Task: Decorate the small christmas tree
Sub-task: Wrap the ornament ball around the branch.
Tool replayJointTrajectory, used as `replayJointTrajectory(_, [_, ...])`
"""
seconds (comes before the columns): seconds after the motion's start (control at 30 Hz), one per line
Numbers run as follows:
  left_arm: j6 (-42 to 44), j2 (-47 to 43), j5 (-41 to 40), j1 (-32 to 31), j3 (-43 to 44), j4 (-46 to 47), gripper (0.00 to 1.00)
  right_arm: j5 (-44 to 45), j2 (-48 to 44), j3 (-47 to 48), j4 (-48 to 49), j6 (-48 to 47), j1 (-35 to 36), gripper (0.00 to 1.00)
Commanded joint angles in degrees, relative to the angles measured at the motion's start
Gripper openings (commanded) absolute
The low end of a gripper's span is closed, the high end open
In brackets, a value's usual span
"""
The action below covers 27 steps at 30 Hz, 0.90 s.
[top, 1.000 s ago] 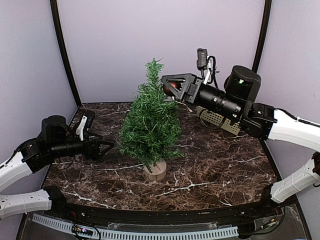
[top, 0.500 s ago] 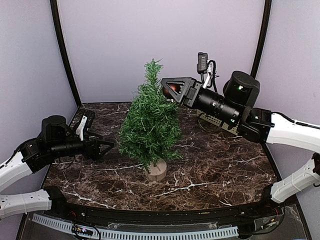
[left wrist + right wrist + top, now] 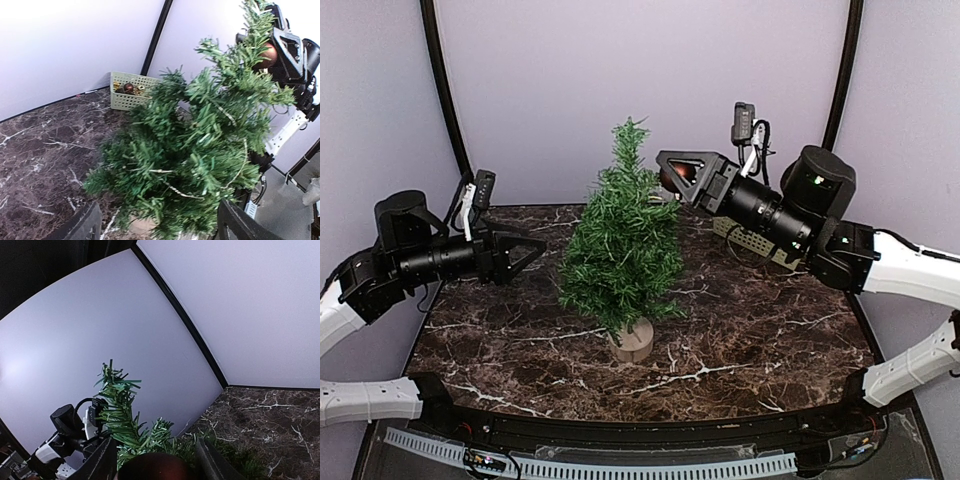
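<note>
small christmas tree (image 3: 620, 250) looks light and springy; i'd brace its stump base (image 3: 632, 340). right end effector (image 3: 666, 175) clamps a red bauble (image 3: 269, 54), left end effector (image 3: 532, 260) gapes empty.

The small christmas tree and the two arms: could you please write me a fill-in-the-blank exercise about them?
1. The dark red ball sits between the fingers of the ____ arm.
2. The left arm's fingers stand open and hold ____.
3. The small christmas tree stands upright on a round ____ base.
Missing words: right; nothing; wooden.
</note>
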Motion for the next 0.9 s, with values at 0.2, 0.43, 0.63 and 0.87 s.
replayJointTrajectory(0.2, [-2.9,6.4,2.8,-7.1,11.2,5.5,0.82,1.7,-3.7,2.7,0.1,-4.0,0.6,0.53])
replayJointTrajectory(0.43, [-2.4,10.8,8.1,-9.9,14.6,5.5,0.82,1.0,-7.4,3.1,-2.4,-4.8,0.6,0.53])
replayJointTrajectory(0.63, [-1.8,10.9,2.6,-19.3,12.4,6.0,0.79,1.0,-12.8,-1.5,-5.5,-2.7,0.6,0.53])
replayJointTrajectory(0.87, [-3.9,11.6,-10.9,-31.0,6.4,9.0,0.78,2.7,-21.1,-10.1,-10.3,2.0,0.7,0.53])
